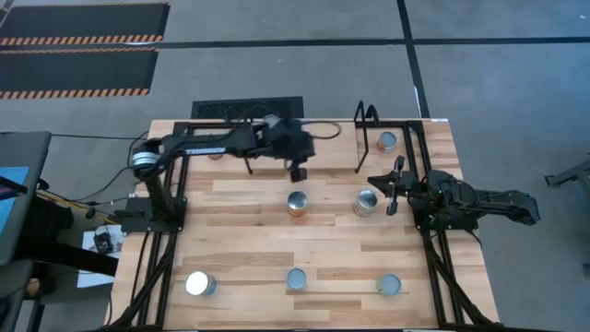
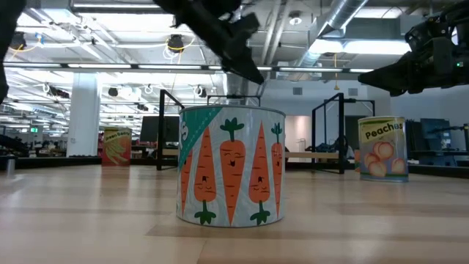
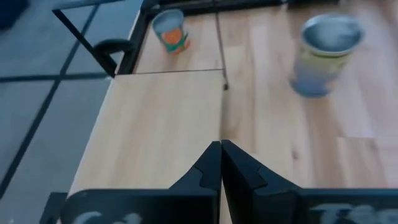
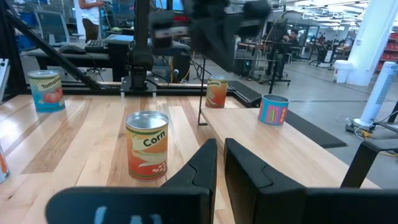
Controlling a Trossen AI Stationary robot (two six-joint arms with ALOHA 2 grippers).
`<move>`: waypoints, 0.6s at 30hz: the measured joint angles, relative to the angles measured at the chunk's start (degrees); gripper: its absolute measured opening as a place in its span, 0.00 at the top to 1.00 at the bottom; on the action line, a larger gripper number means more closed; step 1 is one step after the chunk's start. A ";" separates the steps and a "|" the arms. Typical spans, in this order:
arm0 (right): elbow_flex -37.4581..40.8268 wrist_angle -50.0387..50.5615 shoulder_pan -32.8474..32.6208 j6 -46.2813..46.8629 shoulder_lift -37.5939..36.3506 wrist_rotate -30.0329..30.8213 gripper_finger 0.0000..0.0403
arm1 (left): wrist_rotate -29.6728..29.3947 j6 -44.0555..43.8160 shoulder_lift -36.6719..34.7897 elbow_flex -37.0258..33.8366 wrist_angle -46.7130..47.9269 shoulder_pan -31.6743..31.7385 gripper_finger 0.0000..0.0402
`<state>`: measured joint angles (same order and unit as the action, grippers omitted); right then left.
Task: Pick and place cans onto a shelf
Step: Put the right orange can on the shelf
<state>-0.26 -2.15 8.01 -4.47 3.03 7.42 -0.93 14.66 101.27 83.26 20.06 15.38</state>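
The shelf (image 3: 161, 124) is a raised light-wood board on thin black legs at the table's far middle (image 1: 323, 152). My left gripper (image 3: 221, 163) is shut and empty, hovering over the shelf's near edge (image 1: 298, 171). My right gripper (image 4: 221, 163) is slightly open and empty at the right (image 1: 391, 191), next to the corn can (image 4: 147, 152). The carrot can (image 2: 231, 165) stands upright at the middle of the table's near edge. Other cans stand upright on the table: one at the far right (image 1: 387, 141) and two along the near edge (image 1: 200, 283), (image 1: 296, 278), (image 1: 389, 285).
Black frame rails run along both table sides (image 1: 152, 267), (image 1: 442, 267). A black wire hoop (image 1: 366, 118) stands at the far edge by the shelf's right end. A peaches can (image 2: 382, 147) and a green can (image 2: 116, 145) show far off in the low view.
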 joint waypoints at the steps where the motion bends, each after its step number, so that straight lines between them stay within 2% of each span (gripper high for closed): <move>1: -0.01 0.00 -0.01 0.00 0.00 0.00 0.86 | 0.03 -0.39 -2.21 -3.21 -2.31 -0.45 1.00; 10: -0.02 -2.97 -0.14 0.00 0.02 0.08 0.86 | -0.32 -3.55 -23.10 -30.93 -22.84 -6.98 1.00; 18: -0.01 -9.72 -0.14 0.26 0.04 0.04 0.86 | -0.47 -5.05 -37.16 -48.27 -37.38 -12.60 1.00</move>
<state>-0.26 -11.87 7.87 -4.21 3.07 7.46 -1.41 9.61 64.12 34.99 -17.32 2.78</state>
